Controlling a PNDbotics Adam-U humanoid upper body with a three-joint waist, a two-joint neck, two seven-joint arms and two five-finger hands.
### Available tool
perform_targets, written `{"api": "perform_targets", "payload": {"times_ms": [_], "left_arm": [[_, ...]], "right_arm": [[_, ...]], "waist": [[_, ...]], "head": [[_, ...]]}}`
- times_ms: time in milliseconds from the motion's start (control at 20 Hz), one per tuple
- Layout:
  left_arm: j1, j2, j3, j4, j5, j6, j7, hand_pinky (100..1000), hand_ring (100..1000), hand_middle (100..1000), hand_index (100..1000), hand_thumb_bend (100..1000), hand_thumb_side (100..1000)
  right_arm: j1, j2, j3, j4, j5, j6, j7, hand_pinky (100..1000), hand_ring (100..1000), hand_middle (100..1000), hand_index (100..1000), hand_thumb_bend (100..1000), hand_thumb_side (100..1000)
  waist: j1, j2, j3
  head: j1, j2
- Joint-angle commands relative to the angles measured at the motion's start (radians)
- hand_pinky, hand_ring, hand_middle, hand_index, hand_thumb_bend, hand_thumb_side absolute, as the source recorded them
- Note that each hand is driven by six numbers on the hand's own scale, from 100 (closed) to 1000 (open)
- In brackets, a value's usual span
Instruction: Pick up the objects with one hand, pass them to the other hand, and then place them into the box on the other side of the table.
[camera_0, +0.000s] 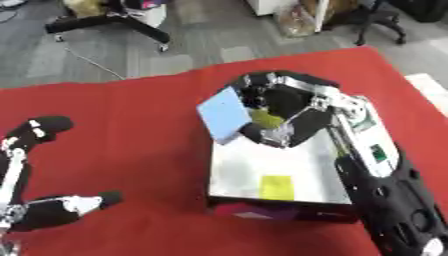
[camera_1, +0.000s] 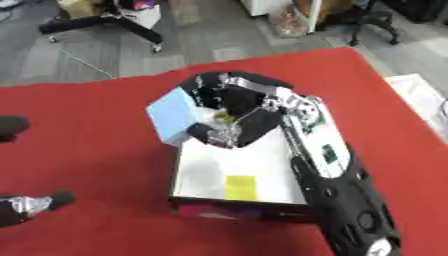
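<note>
1. The right robot hand (camera_0: 278, 107) comes in from the lower right and hangs over the far end of the box (camera_0: 229, 172), its fingers curled round a light blue block.
2. The light blue block is held tilted above the box's far left corner, with the fingers behind it and the thumb at its lower edge.
3. Something small and yellow-green (camera_0: 265, 118) shows inside the curl of the same hand; what it is cannot be made out.
4. The box is a shallow, pale-floored tray resting on the red counter (camera_0: 131, 125), on the right side of the view. A yellow square piece (camera_0: 276, 187) lies flat on its floor near the front wall.
5. The left robot hand (camera_0: 39, 132) shows at the left edge of the left eye view, well apart from the box, fingers relaxed and spread, holding nothing.
6. Beyond the counter, a chair base (camera_0: 114, 22) stands on the grey floor.
</note>
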Motion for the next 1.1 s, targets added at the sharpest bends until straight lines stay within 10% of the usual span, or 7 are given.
{"api": "perform_targets", "payload": {"times_ms": [50, 350, 700, 1100], "left_arm": [[0.026, 0.075, 0.062, -0.046, 0.073, 0.010, 0.041, 773, 750, 720, 742, 944, 458], [0.092, 0.114, 0.125, -0.084, 0.194, 0.005, 0.078, 778, 748, 720, 731, 915, 471], [0.135, 0.130, 0.164, -0.120, 0.239, 0.023, 0.119, 781, 747, 715, 726, 902, 468], [0.148, 0.135, 0.175, -0.137, 0.253, 0.032, 0.135, 779, 743, 710, 722, 897, 467]], "right_arm": [[0.033, -0.052, -0.060, -0.022, 0.049, -0.036, -0.007, 960, 820, 683, 769, 100, 100], [0.106, -0.067, -0.131, -0.025, 0.138, -0.112, 0.000, 1000, 1000, 1000, 1000, 318, 172], [0.161, -0.071, -0.201, -0.036, 0.154, -0.201, -0.045, 1000, 1000, 1000, 1000, 155, 528], [0.195, -0.092, -0.241, -0.036, 0.110, -0.179, -0.104, 1000, 1000, 1000, 1000, 121, 444]], "waist": [[0.016, -0.035, -0.002], [0.020, -0.035, -0.010], [0.019, -0.043, -0.023], [0.010, -0.054, -0.027]], "head": [[0.023, -0.014], [0.047, -0.005], [0.067, 0.003], [0.070, 0.029]]}}
